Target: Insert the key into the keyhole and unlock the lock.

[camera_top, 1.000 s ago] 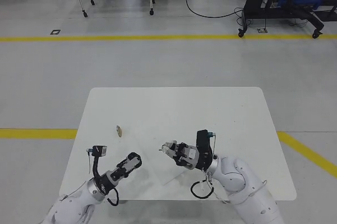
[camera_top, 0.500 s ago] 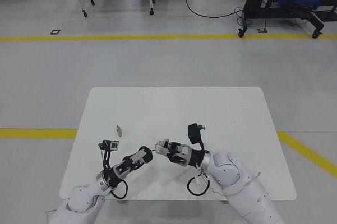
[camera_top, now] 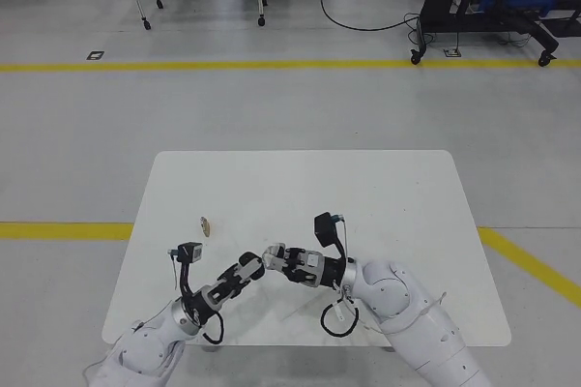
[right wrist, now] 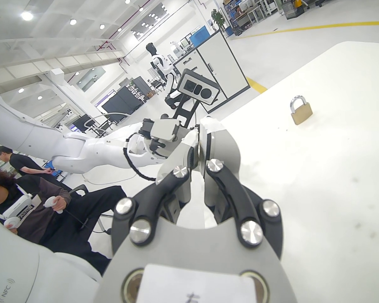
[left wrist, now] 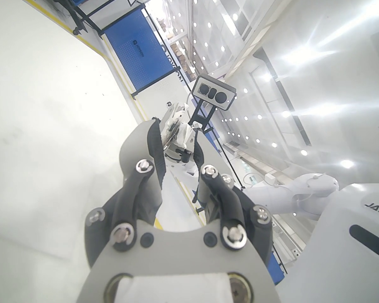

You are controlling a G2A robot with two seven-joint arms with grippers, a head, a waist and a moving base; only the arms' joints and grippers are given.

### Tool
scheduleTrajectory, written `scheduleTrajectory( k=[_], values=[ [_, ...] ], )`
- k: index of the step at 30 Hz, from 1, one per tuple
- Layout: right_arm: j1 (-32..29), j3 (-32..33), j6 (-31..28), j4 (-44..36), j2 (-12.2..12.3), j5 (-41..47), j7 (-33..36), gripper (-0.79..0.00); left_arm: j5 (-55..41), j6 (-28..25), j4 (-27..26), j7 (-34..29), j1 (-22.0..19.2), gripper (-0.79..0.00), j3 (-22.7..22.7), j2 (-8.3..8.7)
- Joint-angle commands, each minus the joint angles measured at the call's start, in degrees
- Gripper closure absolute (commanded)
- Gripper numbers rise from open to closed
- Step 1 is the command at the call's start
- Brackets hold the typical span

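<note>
Both arms have drawn together over the near tabletop [camera_top: 387, 193]. The left fingers [left wrist: 153, 146] are open, just beside the right fingers [right wrist: 221, 146], which pinch the key [right wrist: 198, 154]. The lock [camera_top: 205, 226] is far-left, well apart.

I see my white counter [camera_top: 406, 193] from above. It has four sides and round corners. It stands on a grey floor [camera_top: 77, 126] with yellow lines [camera_top: 271, 66] painted on it. One small lock [camera_top: 205, 226] sits right on the counter, on my left half, well away from every edge. In the right wrist view, the lock has a gold-brown body and a shiny silver loop, and the loop looks shut. The lock stands up. A few small dark marks [right wrist: 355, 179] dot the white top.
</note>
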Motion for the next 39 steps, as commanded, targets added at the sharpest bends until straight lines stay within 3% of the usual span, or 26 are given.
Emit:
scheduleTrajectory(
  k=[1,2,8,10,12,14,16,22,30,33,35,38,39],
  values=[
    [0.0,-0.1,0.2,-0.1,0.0,0.0,0.2,0.000,1.4,0.0,0.0,0.9,0.0,-0.052,-0.1,-0.01],
    [0.0,-0.2,0.2,-0.2,0.0,0.0,0.3,0.000,2.1,0.1,0.0,1.4,0.1,0.000,-0.2,-0.02],
    [-0.3,-0.2,0.8,-0.7,0.1,-0.2,0.6,0.000,6.8,1.7,-0.4,5.5,0.2,0.000,-0.5,-0.16],
    [-0.4,-0.1,0.8,-0.9,0.1,-0.2,0.5,-0.126,7.7,1.8,-0.4,6.1,0.2,0.000,-0.6,-0.17],
    [-0.6,0.1,0.6,-1.1,0.2,-0.1,0.0,-0.363,9.0,1.6,-0.4,7.0,0.2,0.000,-0.9,-0.16],
    [-0.8,0.2,0.2,-1.2,0.2,0.3,-0.1,-0.533,10.3,1.2,-0.3,8.2,0.3,0.000,-1.4,-0.14],
    [-0.8,0.3,-0.2,-1.1,0.3,0.9,0.1,-0.548,11.7,0.9,-0.4,9.5,0.6,0.000,-2.0,-0.09],
    [-0.5,-0.2,-0.1,-0.8,0.4,2.5,2.1,-0.403,14.1,0.0,-0.8,10.5,1.6,0.000,-3.1,0.10],
    [0.3,-1.4,0.5,-0.2,0.3,4.5,4.7,-0.351,16.3,-0.5,-0.8,12.0,2.2,0.000,-2.7,0.03],
    [0.5,-1.7,0.7,-0.1,0.3,5.0,5.5,-0.296,16.3,-0.7,-0.7,12.0,2.2,0.000,-2.6,0.04],
    [0.6,-1.9,0.7,-0.1,0.3,5.4,6.0,-0.240,16.3,-0.7,-0.7,12.1,2.2,0.000,-2.6,0.05],
    [0.7,-2.1,0.8,0.0,0.3,5.9,6.6,-0.022,16.3,-0.6,-0.8,12.3,2.3,0.000,-2.6,0.06],
    [0.7,-2.1,0.9,0.0,0.4,6.0,6.7,0.000,16.2,-0.5,-0.8,12.4,2.4,0.000,-2.6,0.06]
  ],
)
